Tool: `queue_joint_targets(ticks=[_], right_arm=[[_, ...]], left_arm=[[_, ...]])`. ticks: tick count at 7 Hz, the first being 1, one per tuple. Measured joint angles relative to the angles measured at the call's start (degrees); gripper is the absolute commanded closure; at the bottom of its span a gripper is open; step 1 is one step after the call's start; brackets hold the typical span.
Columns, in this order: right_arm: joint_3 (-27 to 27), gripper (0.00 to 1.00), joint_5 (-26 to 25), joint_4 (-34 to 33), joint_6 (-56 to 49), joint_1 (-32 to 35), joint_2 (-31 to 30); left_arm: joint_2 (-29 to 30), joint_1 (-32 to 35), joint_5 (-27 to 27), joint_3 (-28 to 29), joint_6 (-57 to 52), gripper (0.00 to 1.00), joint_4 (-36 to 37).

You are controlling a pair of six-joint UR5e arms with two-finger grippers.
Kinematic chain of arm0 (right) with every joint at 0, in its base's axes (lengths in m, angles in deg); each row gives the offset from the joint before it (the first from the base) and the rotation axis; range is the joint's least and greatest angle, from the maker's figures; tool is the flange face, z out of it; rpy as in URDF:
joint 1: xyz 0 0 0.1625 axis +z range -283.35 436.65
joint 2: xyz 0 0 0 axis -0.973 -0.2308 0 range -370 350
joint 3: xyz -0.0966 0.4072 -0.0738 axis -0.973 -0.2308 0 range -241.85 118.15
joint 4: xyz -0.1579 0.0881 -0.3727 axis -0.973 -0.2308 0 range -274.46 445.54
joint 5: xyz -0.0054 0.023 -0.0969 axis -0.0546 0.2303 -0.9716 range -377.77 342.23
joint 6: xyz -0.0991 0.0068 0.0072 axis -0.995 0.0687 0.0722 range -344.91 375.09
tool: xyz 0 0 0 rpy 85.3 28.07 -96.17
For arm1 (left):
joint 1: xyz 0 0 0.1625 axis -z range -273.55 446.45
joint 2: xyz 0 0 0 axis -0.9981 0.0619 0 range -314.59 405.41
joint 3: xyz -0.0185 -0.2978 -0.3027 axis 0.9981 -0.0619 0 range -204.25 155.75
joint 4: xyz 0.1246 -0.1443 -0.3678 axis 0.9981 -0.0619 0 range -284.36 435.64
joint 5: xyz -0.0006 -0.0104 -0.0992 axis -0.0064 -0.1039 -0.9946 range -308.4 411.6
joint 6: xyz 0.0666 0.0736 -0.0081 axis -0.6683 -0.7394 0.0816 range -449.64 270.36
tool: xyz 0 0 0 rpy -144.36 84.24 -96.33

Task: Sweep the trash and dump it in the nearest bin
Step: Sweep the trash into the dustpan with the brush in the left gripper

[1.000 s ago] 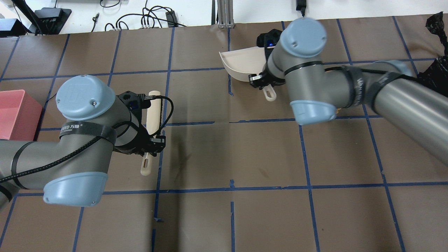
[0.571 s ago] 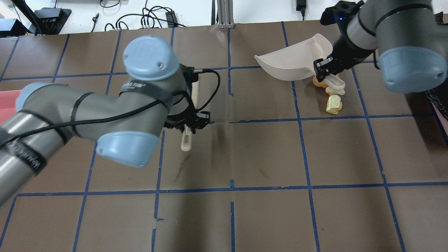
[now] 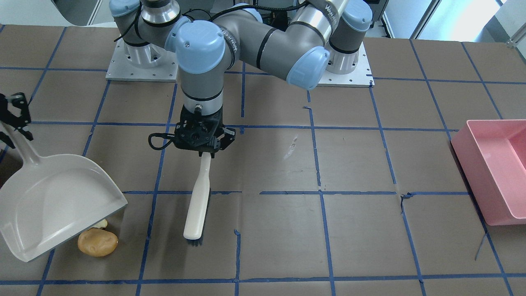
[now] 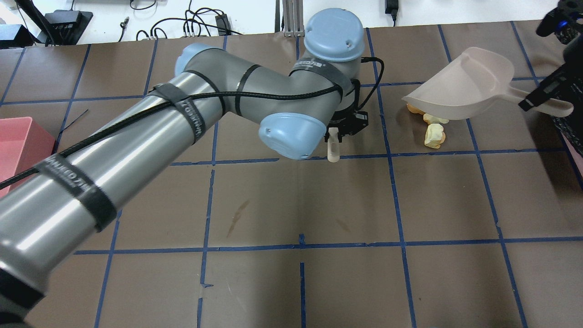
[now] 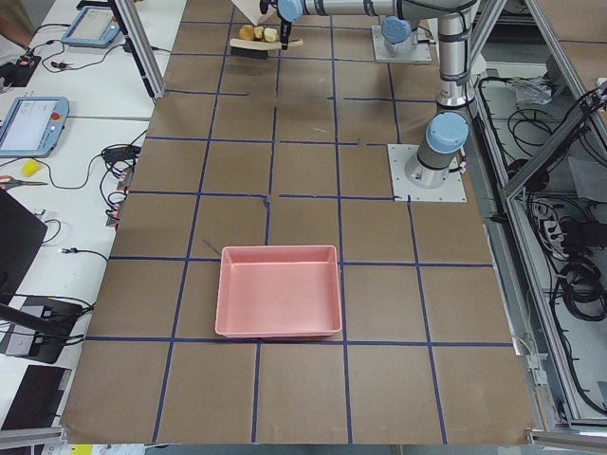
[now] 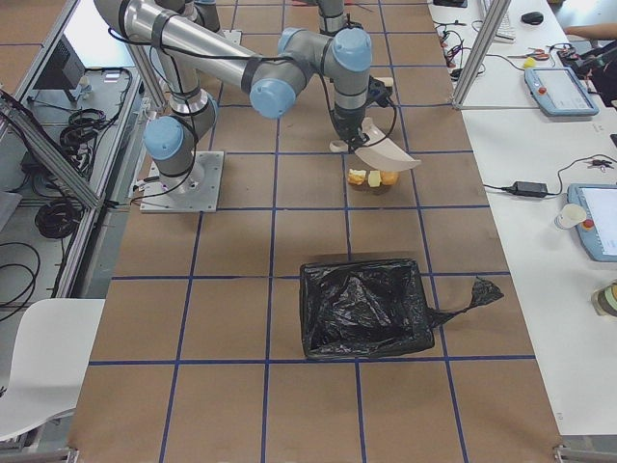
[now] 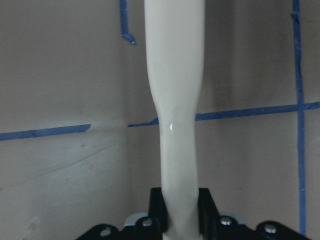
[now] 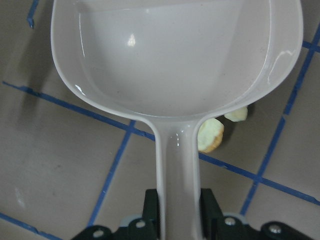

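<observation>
Trash [image 4: 434, 135] sits on the tabletop [image 4: 346, 205], partly under the tilted dustpan [image 4: 469, 86] pinched by the right gripper [image 8: 179, 202]. The left gripper [image 7: 179, 212] clamps the brush [image 3: 197, 201] (bristles down). I'd set the lip flat beside the lumps, then sweep gently.

I count at the worktop [image 4: 319, 205]: golden-brown lump [image 3: 98, 242], one; pale yellow-green chunks [image 4: 433, 135], two; three in all. Dustpan [image 4: 464, 86], one; brush [image 3: 199, 197], one; pink bin [image 3: 478, 176], one; black-bagged bin [image 6: 318, 318], one. Robot arms [image 4: 136, 150], two; left claw [image 7: 180, 207], one; right claw [image 8: 180, 205], one.
</observation>
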Motion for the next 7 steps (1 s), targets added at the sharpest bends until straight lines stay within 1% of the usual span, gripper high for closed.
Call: queue_joint_targets(ticks=[1, 2, 3, 4, 6, 7], right_arm=[[-3.19, 1.00, -0.05, 0.16, -12.37, -4.07, 4.10], [-7.58, 1.00, -0.09, 0.53, -24.44, -6.56, 9.35], [-11.97, 1.00, -0.18, 1.48, -35.08, -7.89, 14.08], [-15.09, 1.00, -0.34, 2.38, -44.10, -8.86, 18.11], [-17.66, 1.00, -0.13, 1.41, -56.06, -9.88, 23.28], [-17.96, 1.00, 0.59, 1.39, -58.98, -9.72, 24.30]], left_arm=[[3.70, 1.31, -0.25, 3.73, 0.74, 1.00, 0.07], [7.25, 2.34, -0.60, 7.49, 1.49, 1.00, 0.07], [10.89, 3.35, -1.04, 11.60, 2.60, 1.00, 0.05], [14.36, 4.26, -1.24, 15.52, 3.52, 1.00, 0.01], [19.19, 5.34, -1.38, 20.82, 4.89, 1.00, -0.08], [20.27, 5.96, -1.42, 21.82, 5.34, 1.00, -0.11]])
